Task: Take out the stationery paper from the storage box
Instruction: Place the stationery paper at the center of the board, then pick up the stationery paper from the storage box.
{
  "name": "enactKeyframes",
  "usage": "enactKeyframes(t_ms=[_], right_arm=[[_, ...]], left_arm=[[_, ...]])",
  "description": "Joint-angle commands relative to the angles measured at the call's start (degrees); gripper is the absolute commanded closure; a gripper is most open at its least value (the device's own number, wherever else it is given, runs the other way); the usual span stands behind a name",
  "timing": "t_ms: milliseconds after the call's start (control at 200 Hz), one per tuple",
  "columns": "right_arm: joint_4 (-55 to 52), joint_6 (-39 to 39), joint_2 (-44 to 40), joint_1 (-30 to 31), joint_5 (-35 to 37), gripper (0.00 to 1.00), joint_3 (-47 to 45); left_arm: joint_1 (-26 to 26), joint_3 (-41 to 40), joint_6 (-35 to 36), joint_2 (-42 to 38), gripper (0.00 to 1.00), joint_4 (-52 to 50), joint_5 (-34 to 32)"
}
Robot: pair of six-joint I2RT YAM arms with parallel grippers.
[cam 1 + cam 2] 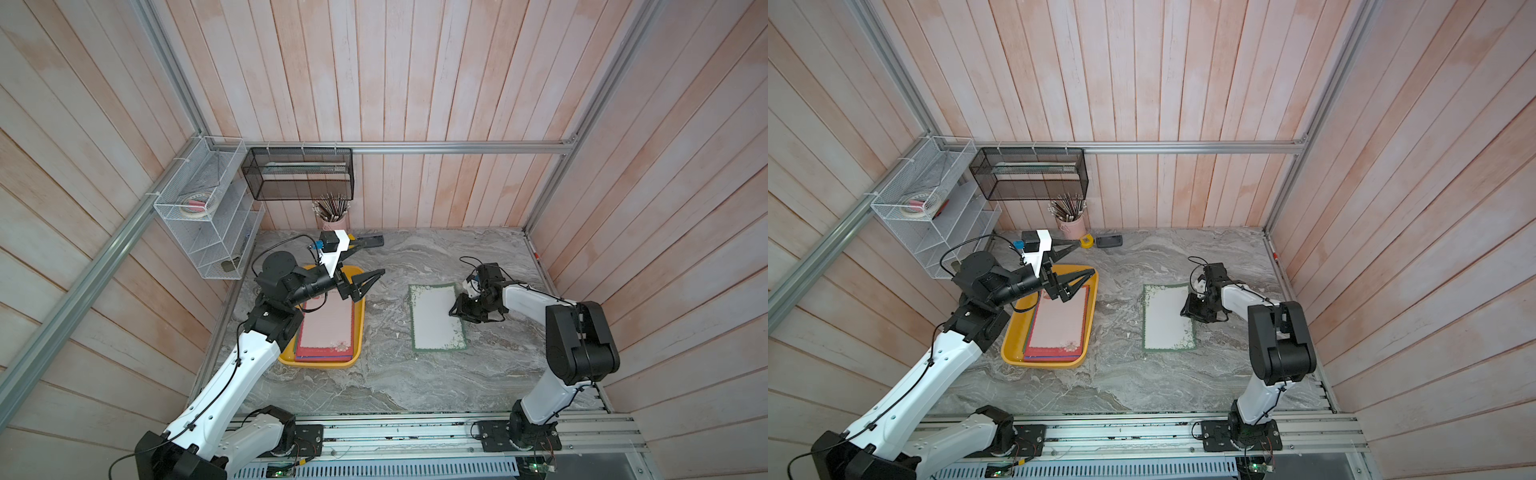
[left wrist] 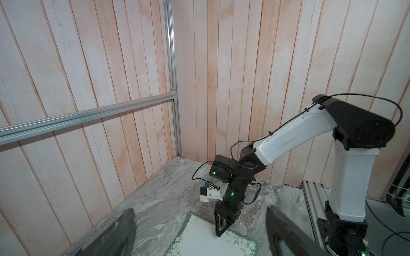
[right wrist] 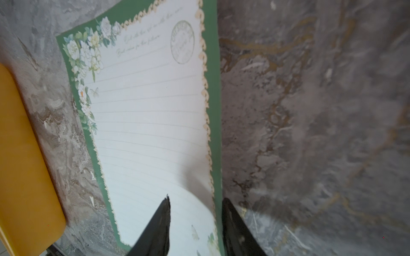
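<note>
— Yellow plastic with low walls: in both top views the storage box (image 1: 320, 364) (image 1: 1013, 353) lies on the grey marbled desk (image 1: 374, 386) by the left arm (image 1: 232, 374). A stack of stationery paper (image 1: 328, 324) fills it, a pink-centred sheet on top, with red and blue edges showing underneath.

— And the left jaws?

— Spread wide and empty, held above the box's far end.

— Any paper out?

— One green-bordered sheet (image 1: 434, 318) lies flat on the desk, well apart from the box. There is bare desk on every side and a broad free strip toward the arm bases. The right jaws point down at its long edge on the right arm's (image 1: 523, 299) side.

— Left wrist view?

— The right jaws' tips are on or just over the green-bordered sheet (image 2: 213, 241) near that edge; I cannot tell if they touch. The blurred left fingers (image 2: 119, 235) frame the picture, far apart.

— Right wrist view?

— The green-bordered sheet (image 3: 150, 110) has a lined white centre and white flowers at one corner. The right jaws stand partly apart astride its long edge, one finger over paper and one over bare desk. The edge lies flat between them, unpinched. The box's rounded rim lies beyond the opposite edge, with a strip of desk between.
</note>
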Motion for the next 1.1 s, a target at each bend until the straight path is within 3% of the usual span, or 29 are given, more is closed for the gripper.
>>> enactKeyframes(t_ms=[0,275,790,980,1095], right_arm=[[-3.0,-0.8,-1.57,-0.03,3.66,0.56,1.87],[-6.1,-1.77,-4.99,-0.41,9.25,0.43,3.3],[-12.57,-1.62,-15.91,-0.07,16.34,0.41,8.27],[-14.1,-1.12,-18.38,2.68,20.75,0.41,12.11],[-12.77,-2.74,-19.41,7.73,24.11,0.42,14.73]], left_arm=[[-0.26,1.93,0.94,-0.51,0.08,-0.8,-0.75],[-0.27,2.01,1.13,-0.87,0.08,-1.12,-1.12],[-0.26,3.89,4.83,-1.56,0.09,-6.21,-5.8],[-0.26,6.04,5.84,-1.1,0.1,-9.52,-8.48],[-0.26,7.98,5.0,0.53,0.13,-11.48,-10.75]])
